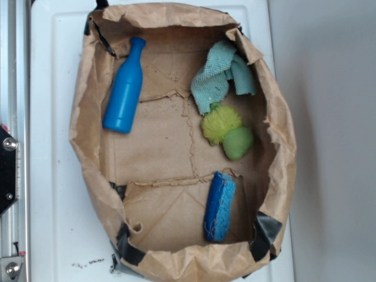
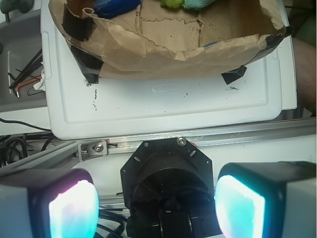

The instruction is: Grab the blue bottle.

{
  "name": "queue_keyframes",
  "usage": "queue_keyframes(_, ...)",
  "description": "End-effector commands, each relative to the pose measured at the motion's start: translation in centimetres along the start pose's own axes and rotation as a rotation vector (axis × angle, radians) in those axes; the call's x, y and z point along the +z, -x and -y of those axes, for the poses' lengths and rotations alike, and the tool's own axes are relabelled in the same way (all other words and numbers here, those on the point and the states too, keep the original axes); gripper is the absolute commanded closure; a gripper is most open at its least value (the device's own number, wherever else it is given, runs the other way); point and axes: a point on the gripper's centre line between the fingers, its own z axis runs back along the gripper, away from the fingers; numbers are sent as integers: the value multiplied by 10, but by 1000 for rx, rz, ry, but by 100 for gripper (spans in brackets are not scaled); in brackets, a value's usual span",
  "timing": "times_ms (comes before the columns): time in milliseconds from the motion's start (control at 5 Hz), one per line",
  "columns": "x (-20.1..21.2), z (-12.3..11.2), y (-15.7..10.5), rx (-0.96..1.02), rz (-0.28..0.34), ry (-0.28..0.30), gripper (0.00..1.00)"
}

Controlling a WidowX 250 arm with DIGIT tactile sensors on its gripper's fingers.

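In the exterior view, inside the paper-lined tub [image 1: 88, 147] on the tray [image 1: 50, 176], the bottle [image 1: 124, 88] lies at ten o'clock, the cloth [image 1: 220, 76] at one, the two balls [image 1: 228, 132] at three, the sponge [image 1: 220, 207] at five.

We see the blue bottle [image 1: 124, 88] as smooth, slightly glossy plastic, lying in a basket lined with creased, matt brown paper [image 1: 167, 147] that black tape [image 2: 81, 29] holds at the corners. The teal cloth [image 1: 220, 76] looks nubbly, the blue sponge [image 1: 220, 207] coarse with a fuzzy edge. Below lies a smooth white plastic tray [image 2: 168, 106], beside a brushed metal rail [image 2: 247, 135].
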Motion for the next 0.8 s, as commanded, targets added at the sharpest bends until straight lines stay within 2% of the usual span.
queue_keyframes(0,0,0,0,0,0,0,0)
queue_keyframes(200,-3,7,-15,54,50,1,0)
queue_keyframes(600,-31,6,-60,186,106,-59,0)
